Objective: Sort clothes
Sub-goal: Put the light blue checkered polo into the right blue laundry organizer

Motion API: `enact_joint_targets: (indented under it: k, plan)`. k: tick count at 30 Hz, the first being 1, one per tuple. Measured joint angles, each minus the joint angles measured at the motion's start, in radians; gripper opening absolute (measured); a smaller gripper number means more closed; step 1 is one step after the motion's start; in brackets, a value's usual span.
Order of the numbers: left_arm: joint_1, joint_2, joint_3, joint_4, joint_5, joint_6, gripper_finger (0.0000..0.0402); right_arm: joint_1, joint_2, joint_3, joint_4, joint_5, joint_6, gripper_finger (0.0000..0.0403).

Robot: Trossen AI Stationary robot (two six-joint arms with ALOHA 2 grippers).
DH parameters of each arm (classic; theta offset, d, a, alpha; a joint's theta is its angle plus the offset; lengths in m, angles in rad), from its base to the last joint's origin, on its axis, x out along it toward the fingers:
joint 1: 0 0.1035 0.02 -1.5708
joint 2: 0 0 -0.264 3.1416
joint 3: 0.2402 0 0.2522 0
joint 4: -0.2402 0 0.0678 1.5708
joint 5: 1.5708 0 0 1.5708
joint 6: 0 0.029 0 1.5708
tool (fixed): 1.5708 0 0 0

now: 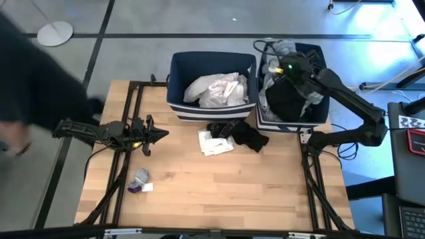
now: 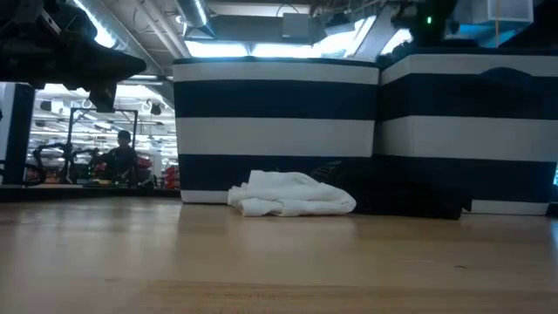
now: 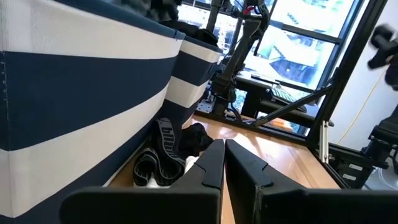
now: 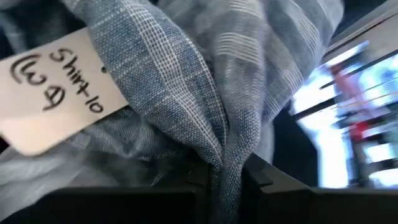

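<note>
My right fingers (image 4: 227, 177) pinch just a thin fold of the plaid shirt (image 4: 205, 81) over the right bin (image 1: 317, 118); it may slip; left fingers (image 3: 225, 163) shut, empty.

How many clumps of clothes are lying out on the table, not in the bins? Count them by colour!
White clump: 1
Black clump: 1
Grey clump: 1
Total: 3
</note>
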Motion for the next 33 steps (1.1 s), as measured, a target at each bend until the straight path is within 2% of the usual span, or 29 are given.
enact_joint_targets:
  k: [5, 9, 17, 26, 29, 33]
  plan:
    - [0.000, 0.000, 0.000, 0.000, -0.010, 0.001, 0.0004, -0.102, 0.027, -0.081, -0.014, -0.256, 0.099, 0.0037]
    - [0.000, 0.000, 0.000, 0.000, -0.014, -0.002, 0.0004, -0.156, 0.061, -0.152, 0.006, -0.366, 0.113, 0.0037]
    - [0.000, 0.000, 0.000, -0.005, -0.014, -0.003, 0.0004, -0.200, 0.143, -0.281, 0.124, -0.442, 0.131, 0.0037]
    - [0.000, 0.000, 0.000, -0.006, -0.014, -0.004, 0.0004, -0.199, 0.173, -0.261, 0.128, -0.438, 0.136, 0.0042]
    - [0.000, 0.000, 0.000, -0.007, -0.014, -0.004, 0.0004, -0.198, 0.176, -0.222, 0.073, -0.427, 0.137, 0.0069]
    - [0.000, 0.000, 0.000, -0.007, -0.015, -0.005, 0.0004, -0.197, 0.177, -0.144, -0.023, -0.427, 0.137, 0.0129]
